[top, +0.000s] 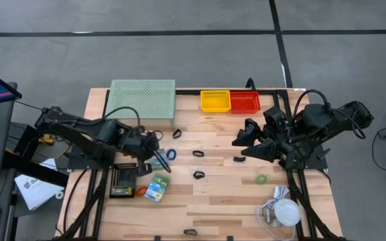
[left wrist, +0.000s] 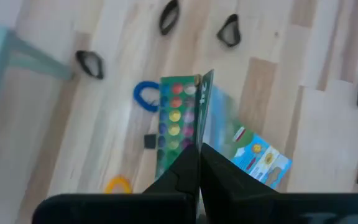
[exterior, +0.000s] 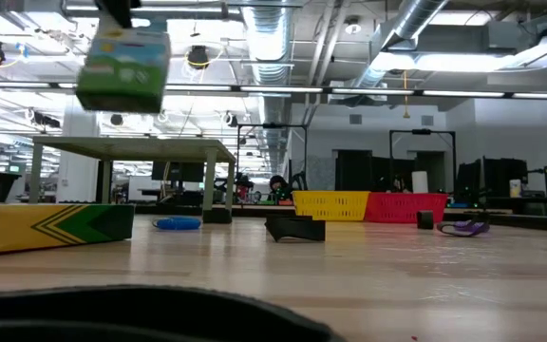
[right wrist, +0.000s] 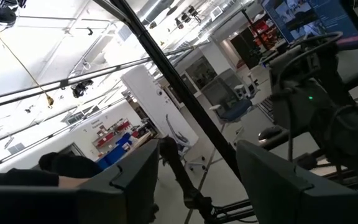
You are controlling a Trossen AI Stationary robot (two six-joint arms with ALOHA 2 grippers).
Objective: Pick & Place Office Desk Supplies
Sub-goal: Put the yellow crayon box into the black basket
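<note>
Above the desk point(top: 213, 201), near its left front, left gripper point(left wrist: 199, 149) hangs with jaws clamped on a card-backed pack point(left wrist: 178, 121) showing rows of coloured dots; pack lifted clear of the wood, seen high in the low view point(exterior: 124, 68). Second green pack point(top: 157, 188) lies flat just below the gripper, an orange ring point(top: 141, 191) touching or just beside it, a black-and-yellow box point(top: 122, 181) beyond that toward the desk's left edge. Blue ring point(top: 171, 154) just past the left gripper, toward the mesh stand point(top: 141, 99). Black clips scattered mid-desk: one point(top: 198, 153) beyond the blue ring, one point(top: 198, 175) beside it nearer the front, one point(top: 175, 133) close to the mesh stand. Green ring point(top: 262, 179) well right of the clips. White dome with cord point(top: 287, 212) at right front corner. Right gripper point(top: 245, 137) raised over the right side, jaws apart, tilted up toward the room. Farthest back: yellow basket point(top: 215, 101) and red basket point(top: 245, 102), touching, right of the mesh stand.
</note>
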